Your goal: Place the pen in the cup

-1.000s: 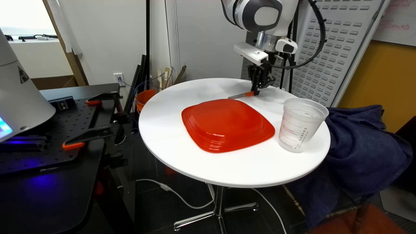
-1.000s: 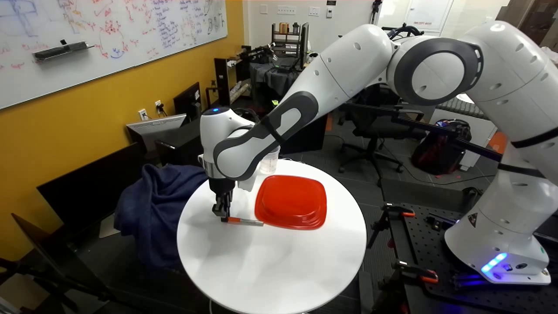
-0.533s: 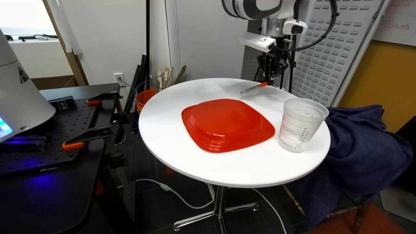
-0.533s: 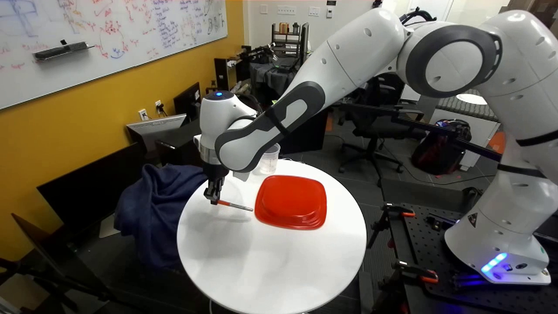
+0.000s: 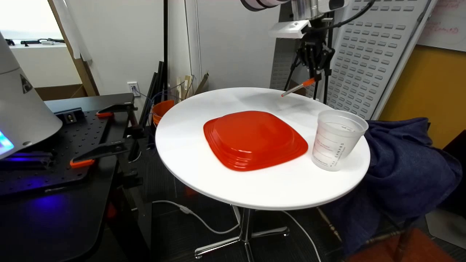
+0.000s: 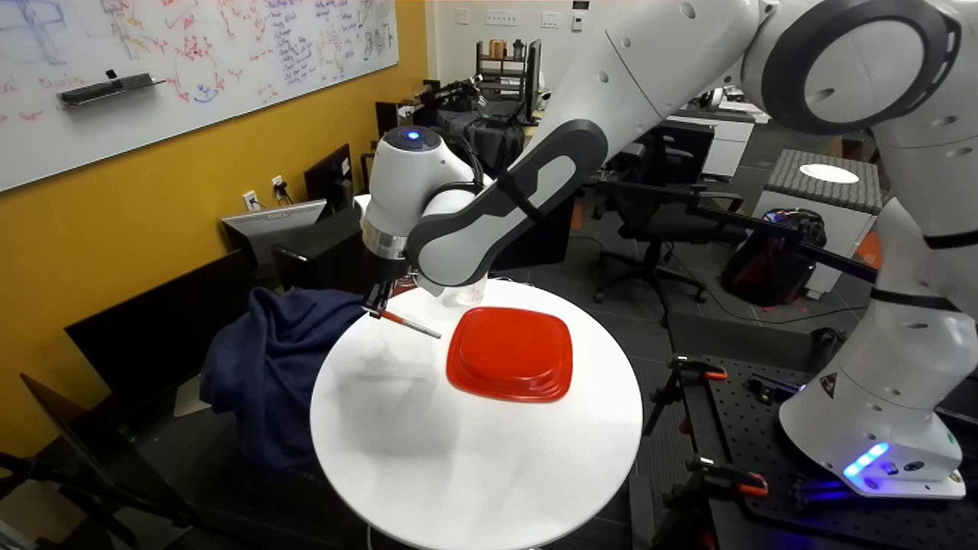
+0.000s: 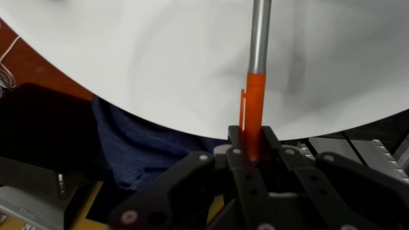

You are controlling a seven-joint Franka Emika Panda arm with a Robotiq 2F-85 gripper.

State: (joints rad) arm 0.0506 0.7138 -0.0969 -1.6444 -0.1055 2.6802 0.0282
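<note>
Hand (image 7: 251, 134) aloft — white table (image 6: 489, 466), whiteboard (image 6: 229, 50)

1. This looks like a robotics lab.
2. A robot arm (image 6: 810, 69) stands on a perforated plate (image 6: 741, 428); clamps (image 5: 105, 148) grip an edge of the black bench (image 5: 72, 214).
3. An office chair (image 6: 661, 229) stands past a bench corner.
4. A whiteboard (image 6: 229, 65) bears writing.

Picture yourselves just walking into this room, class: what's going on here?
A robot arm has its gripper shut on the orange end of a pen, holding it tilted and clear of the round white table. The see-through cup stands upright on the table, and the pen is not in it yet. A red plate also lies there, and nothing is handling it.
</note>
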